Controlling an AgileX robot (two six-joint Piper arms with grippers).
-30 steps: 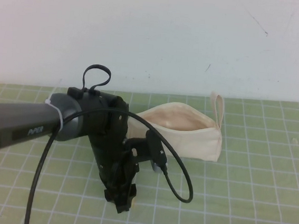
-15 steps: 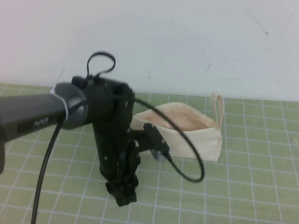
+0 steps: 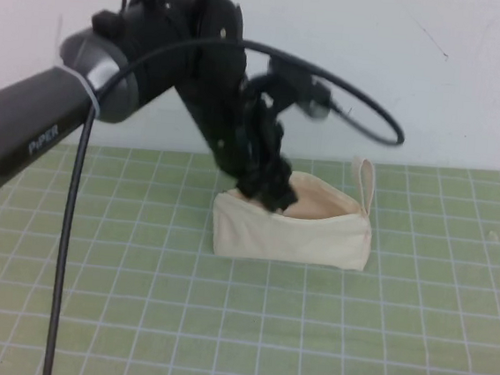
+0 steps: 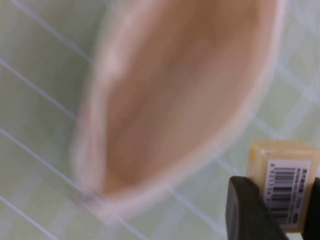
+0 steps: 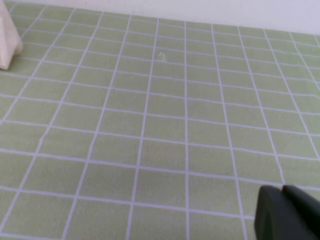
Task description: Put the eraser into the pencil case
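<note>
The cream pencil case (image 3: 294, 236) lies on the green grid mat, its mouth open and its loop strap standing up at the right end. My left gripper (image 3: 271, 194) hangs just over the left part of that open mouth. In the left wrist view the left gripper (image 4: 282, 212) is shut on the tan eraser (image 4: 282, 180), whose barcode label faces the camera, beside the pencil case's beige lining (image 4: 180, 95). My right gripper (image 5: 283, 192) is shut and empty low over the mat. It does not show in the high view.
The green grid mat (image 3: 324, 336) covers the table, with a white wall (image 3: 420, 80) right behind the pencil case. The left arm's black cable (image 3: 372, 119) loops above the pouch. A corner of the pencil case (image 5: 7, 45) shows in the right wrist view.
My left arm has risen from low over the mat in front of the pencil case and swung back and right, so its gripper is now over the open mouth.
</note>
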